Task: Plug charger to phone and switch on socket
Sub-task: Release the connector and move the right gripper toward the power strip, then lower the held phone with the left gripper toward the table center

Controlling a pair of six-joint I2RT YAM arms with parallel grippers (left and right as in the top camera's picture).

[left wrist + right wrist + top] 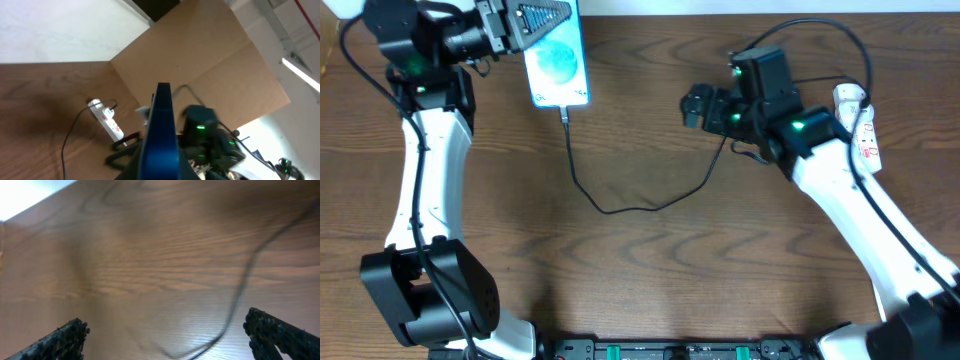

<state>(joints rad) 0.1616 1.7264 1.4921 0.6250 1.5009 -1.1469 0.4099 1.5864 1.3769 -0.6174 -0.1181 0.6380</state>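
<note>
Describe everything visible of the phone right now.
The phone is a slim rectangle, screen up, glowing bright blue with a round shape. It is at the far side of the wooden table, top end clamped in the left end effector. The black charger cable is plugged into its bottom edge. Resting or lifted: lifted.

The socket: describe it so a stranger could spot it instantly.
On the wooden table, look to the right side, beside the right arm. The socket lies there, a narrow white strip partly hidden by that arm. The arm is white too, but only the strip bears red switch markings.
</note>
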